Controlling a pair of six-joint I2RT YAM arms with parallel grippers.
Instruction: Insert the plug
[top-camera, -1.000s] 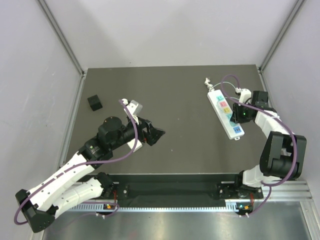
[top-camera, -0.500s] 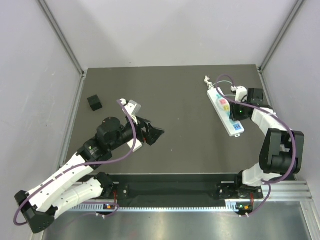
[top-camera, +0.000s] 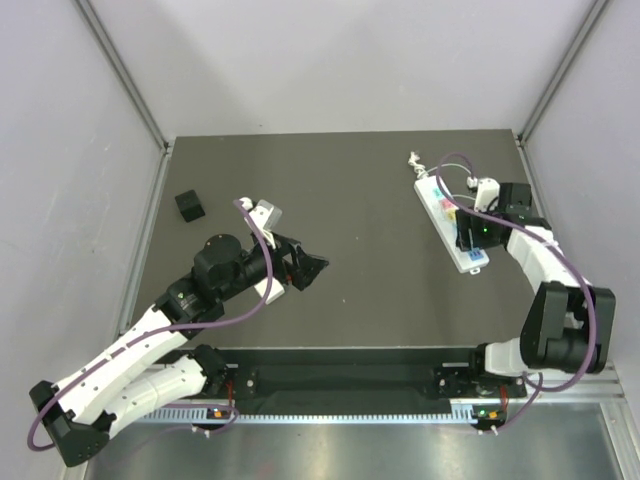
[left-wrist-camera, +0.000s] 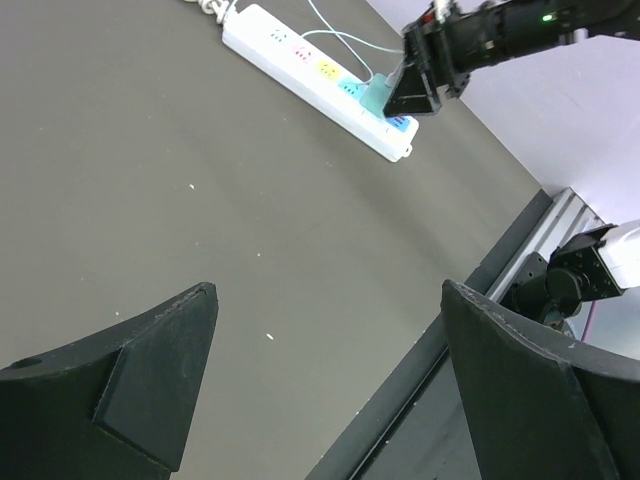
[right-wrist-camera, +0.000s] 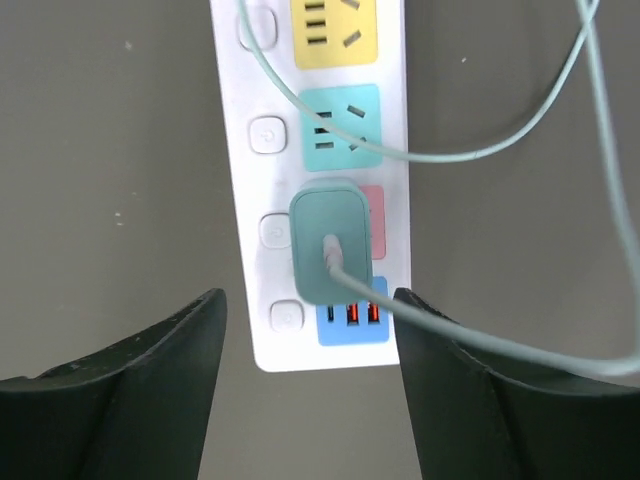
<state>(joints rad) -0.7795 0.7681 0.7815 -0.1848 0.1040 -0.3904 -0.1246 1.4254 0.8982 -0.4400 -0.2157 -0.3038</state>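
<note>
A teal plug (right-wrist-camera: 330, 240) stands in the pink socket of the white power strip (right-wrist-camera: 262, 200), its thin teal cable (right-wrist-camera: 450, 155) looping across the strip. My right gripper (right-wrist-camera: 308, 300) hovers over it, open, its black fingers apart on either side and touching nothing. From above, the right gripper (top-camera: 470, 235) covers the near end of the power strip (top-camera: 445, 210) and hides the plug. The left wrist view shows the plug (left-wrist-camera: 378, 95) under the right gripper (left-wrist-camera: 415, 90). My left gripper (top-camera: 305, 270) is open and empty at mid-table.
A small black cube (top-camera: 189, 206) lies at the far left of the dark table (top-camera: 350, 180). The strip's white cord (top-camera: 414, 162) is bunched at its far end. Grey walls close in on three sides; a metal rail (left-wrist-camera: 470, 290) runs along the near edge.
My right gripper has opened and let go of the teal plug, which stays in the strip, and shifted slightly towards the strip's near end. The left arm has not moved.
</note>
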